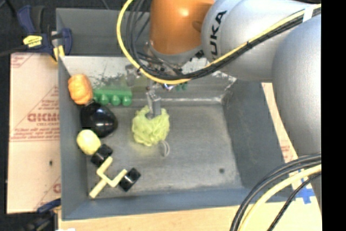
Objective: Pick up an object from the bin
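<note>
Grey metal makes up the bin (232,138), the largest thing here. Above it the silver arm (254,19) comes in from the right, and its orange cover (178,16) hangs over the back wall. The jaws point down at mid-bin, their tip touching the top of a yellow-green mesh puff (150,128), which lies directly beneath them with a short cord loop at its lower right edge. Whether the jaws are open or closed on it cannot be told, since the puff and the wrist hide them.

Left of the jaws, near the back wall, lies a green studded block (112,98). Below that, further left of the jaws, sits a black rounded lump (99,119). An orange ball (80,88) rests beyond the block's far end. A pale yellow ball (88,141) sits just under the black lump. Well to the lower left of the jaws lies a cream forked piece (108,177) with small black bits beside it.
</note>
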Motion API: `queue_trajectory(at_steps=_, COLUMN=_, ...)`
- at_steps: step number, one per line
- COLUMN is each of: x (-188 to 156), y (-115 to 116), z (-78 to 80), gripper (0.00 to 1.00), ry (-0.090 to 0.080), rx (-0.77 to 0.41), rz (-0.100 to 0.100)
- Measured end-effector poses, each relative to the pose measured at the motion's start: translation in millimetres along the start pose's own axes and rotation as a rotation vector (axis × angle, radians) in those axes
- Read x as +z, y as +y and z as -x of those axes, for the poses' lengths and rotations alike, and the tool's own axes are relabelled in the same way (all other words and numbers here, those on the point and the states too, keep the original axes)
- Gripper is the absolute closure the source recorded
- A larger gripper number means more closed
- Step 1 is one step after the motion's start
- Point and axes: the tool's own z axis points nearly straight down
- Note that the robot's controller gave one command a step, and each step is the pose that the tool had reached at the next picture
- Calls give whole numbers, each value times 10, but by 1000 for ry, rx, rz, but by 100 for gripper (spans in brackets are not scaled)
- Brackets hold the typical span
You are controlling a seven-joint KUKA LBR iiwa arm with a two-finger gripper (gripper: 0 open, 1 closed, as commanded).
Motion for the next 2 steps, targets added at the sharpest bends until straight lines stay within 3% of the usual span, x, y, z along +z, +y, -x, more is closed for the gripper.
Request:
queue_trajectory(at_steps=1, x=-9, y=-67, z=-47, gripper=0, ry=-3, rx=19, rz=-1)
queue_trajectory(at_steps=2, x=-26, y=-171, z=-244, gripper=0, ry=8, rx=249, rz=2)
